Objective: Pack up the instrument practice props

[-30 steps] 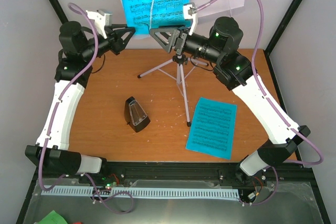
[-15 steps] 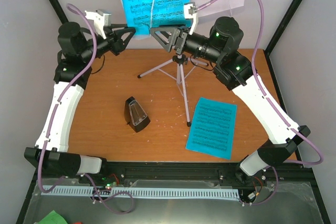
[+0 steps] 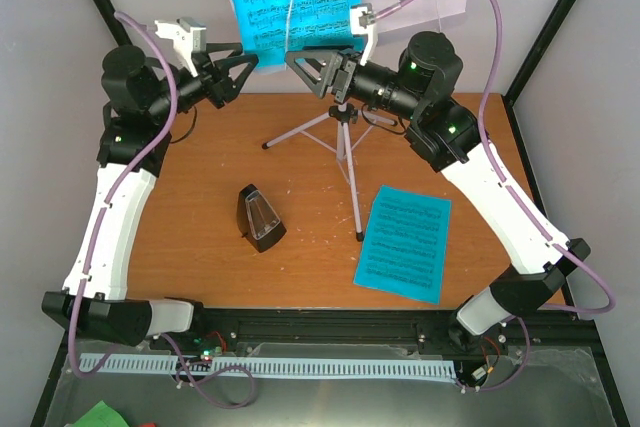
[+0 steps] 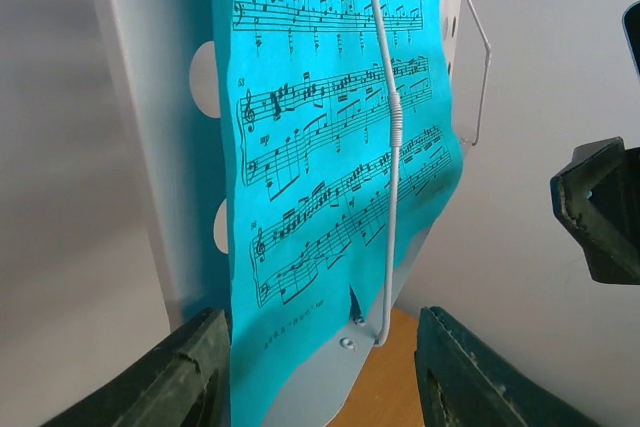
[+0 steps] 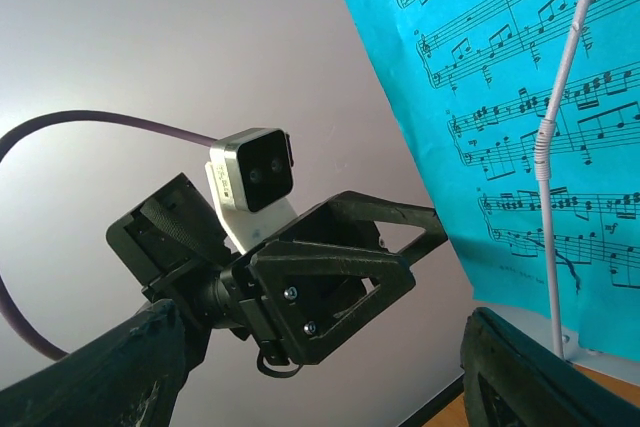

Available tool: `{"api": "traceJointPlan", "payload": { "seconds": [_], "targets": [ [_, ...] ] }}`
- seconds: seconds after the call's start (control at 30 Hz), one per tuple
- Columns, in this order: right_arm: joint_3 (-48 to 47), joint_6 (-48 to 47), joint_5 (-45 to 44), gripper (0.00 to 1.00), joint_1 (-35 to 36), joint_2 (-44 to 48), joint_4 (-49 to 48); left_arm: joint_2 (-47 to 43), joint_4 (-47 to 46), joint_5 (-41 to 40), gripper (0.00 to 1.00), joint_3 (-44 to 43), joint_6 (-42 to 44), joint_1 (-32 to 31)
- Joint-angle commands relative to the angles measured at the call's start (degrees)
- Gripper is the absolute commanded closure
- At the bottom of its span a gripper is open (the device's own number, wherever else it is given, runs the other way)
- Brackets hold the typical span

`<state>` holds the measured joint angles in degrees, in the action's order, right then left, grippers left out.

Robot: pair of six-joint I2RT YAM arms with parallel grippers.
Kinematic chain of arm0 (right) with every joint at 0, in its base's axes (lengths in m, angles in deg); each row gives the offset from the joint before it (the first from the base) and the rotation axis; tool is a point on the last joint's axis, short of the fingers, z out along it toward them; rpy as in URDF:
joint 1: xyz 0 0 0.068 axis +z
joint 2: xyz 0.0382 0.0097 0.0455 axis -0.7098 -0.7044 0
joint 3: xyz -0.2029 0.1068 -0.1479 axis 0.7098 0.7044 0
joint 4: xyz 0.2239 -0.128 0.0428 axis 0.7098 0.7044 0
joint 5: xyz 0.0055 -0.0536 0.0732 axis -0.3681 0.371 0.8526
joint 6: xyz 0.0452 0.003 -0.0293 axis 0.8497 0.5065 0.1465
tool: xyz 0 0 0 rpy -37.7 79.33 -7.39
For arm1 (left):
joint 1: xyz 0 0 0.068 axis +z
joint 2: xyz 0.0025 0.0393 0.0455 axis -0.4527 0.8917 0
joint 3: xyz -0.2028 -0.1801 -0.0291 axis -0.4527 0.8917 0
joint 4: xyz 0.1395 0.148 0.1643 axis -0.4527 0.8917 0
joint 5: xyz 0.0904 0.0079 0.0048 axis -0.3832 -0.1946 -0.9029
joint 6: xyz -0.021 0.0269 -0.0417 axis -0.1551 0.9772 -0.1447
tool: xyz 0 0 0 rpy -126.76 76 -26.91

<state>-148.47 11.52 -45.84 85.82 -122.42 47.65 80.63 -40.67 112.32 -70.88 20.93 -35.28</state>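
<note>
- Left gripper (image 4: 330, 382): jaws spread wide, nothing held. The bottom edge of the cyan sheet-music page (image 4: 320, 147), printed with black notes, hangs just ahead of the gap, closer to the left-hand finger in the wrist view.
- The page lies against the grey perforated tray (image 4: 150, 147) of the grey tripod music stand (image 3: 343, 132). A thin white wire retainer (image 4: 385, 147) pins it, running down ahead of the right-hand finger's side of the gap.
- Right gripper (image 3: 300, 67): jaws also wide and empty. It faces the left gripper across the page's lower edge.
- Judged step: take the page off the tray.
  - Pinch the free lower corner only, with the fingers clear of the wire.
  - Slide the paper out from under the retainer rather than pulling it straight off, which risks a tear.
- The stand looks light, so steady the tray with the right jaws before pulling.
- The small black pyramid metronome (image 3: 260, 217) and a second cyan page (image 3: 405, 242) lie on the wooden table (image 3: 200, 167), well below both jaws.
</note>
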Motion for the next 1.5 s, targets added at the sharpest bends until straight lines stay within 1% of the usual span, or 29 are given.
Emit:
{"api": "traceJointPlan", "payload": {
  "seconds": [0.0,0.27,0.43,0.6,0.83,1.0,1.07,1.2,1.27,1.33,1.4,1.47],
  "targets": [
    [-0.3,-0.2,-0.1,0.26,0.6,-0.6,-1.3,-0.2,-1.7,0.9,0.47,-0.3,-0.6,-0.3],
    [-0.2,-1.2,-0.7,0.26,0.6,-0.7,-1.1,1.2,-2.0,0.5,0.49,-3.9,-1.0,-0.3],
    [-1.2,-1.2,-0.6,0.26,0.6,-1.5,-1.0,2.5,-2.0,1.5,0.55,-6.3,-1.4,-0.3],
    [-2.5,-1.3,-0.5,0.27,0.6,-2.6,-1.0,4.9,-2.0,3.3,0.63,-9.9,-1.8,-0.3],
    [-6.2,-2.8,-2.8,0.27,0.6,-4.6,0.6,8.1,-1.0,4.2,0.63,-14.5,-1.5,-0.3],
    [-11.9,-3.4,-4.7,0.28,0.6,-7.7,3.3,10.0,-1.1,5.0,0.64,-16.1,-2.1,-0.3],
    [-14.2,-3.7,-5.9,0.27,0.5,-9.4,4.4,10.4,-1.1,5.4,0.67,-16.5,-2.1,-0.3],
    [-23.8,-4.3,-7.1,0.27,0.2,-13.6,7.4,10.7,-1.3,6.0,0.76,-16.9,-2.3,-0.3],
    [-27.3,-4.1,-7.2,0.27,-0.1,-15.4,8.9,10.8,-1.6,6.3,0.85,-16.7,-2.5,-0.3],
    [-28.4,-3.6,-7.1,0.29,-0.4,-16.4,9.2,11.0,-1.8,7.1,0.93,-16.5,-3.0,-0.3],
    [-28.3,-3.3,-6.9,0.29,-0.7,-16.7,9.2,11.1,-1.9,7.6,0.99,-16.4,-3.2,-0.3],
    [-28.2,-3.1,-7.1,0.30,-1.1,-16.9,9.4,10.9,-1.9,7.4,1.00,-16.3,-3.0,-0.3]
  ]
}}
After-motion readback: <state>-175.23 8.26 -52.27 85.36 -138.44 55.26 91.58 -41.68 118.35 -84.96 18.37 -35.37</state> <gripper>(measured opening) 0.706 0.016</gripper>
